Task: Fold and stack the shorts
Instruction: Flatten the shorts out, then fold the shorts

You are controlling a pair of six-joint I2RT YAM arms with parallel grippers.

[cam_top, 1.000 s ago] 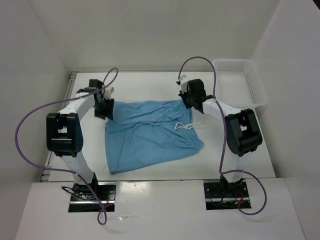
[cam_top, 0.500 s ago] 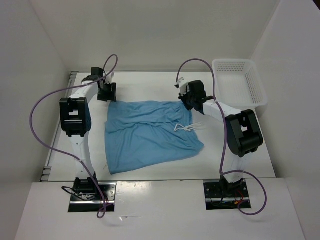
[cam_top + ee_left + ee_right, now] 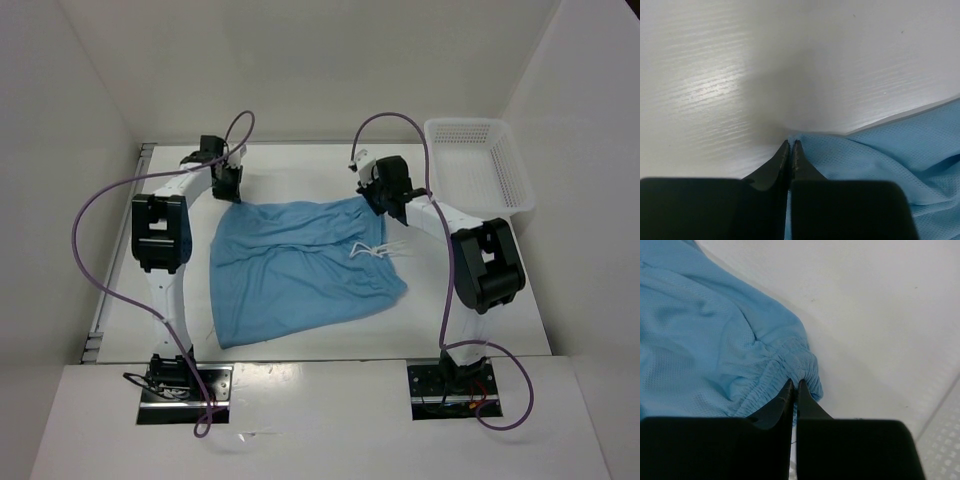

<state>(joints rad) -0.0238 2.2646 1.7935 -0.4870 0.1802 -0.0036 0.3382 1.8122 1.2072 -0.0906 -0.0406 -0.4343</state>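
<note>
The light blue shorts lie spread flat on the white table, waistband to the right, with the white drawstring on top. My left gripper is at their far left corner. In the left wrist view its jaws are shut, with the tip of the blue fabric pinched between them. My right gripper is at the far right corner. In the right wrist view it is shut on the gathered waistband.
A white mesh basket stands at the back right corner, just right of my right arm. White walls enclose the table on three sides. Purple cables loop above both arms.
My left arm has swung back and to the right, from the shorts' left edge to their far left corner, and its jaws have gone from open to shut on the fabric. The right arm has not moved.
</note>
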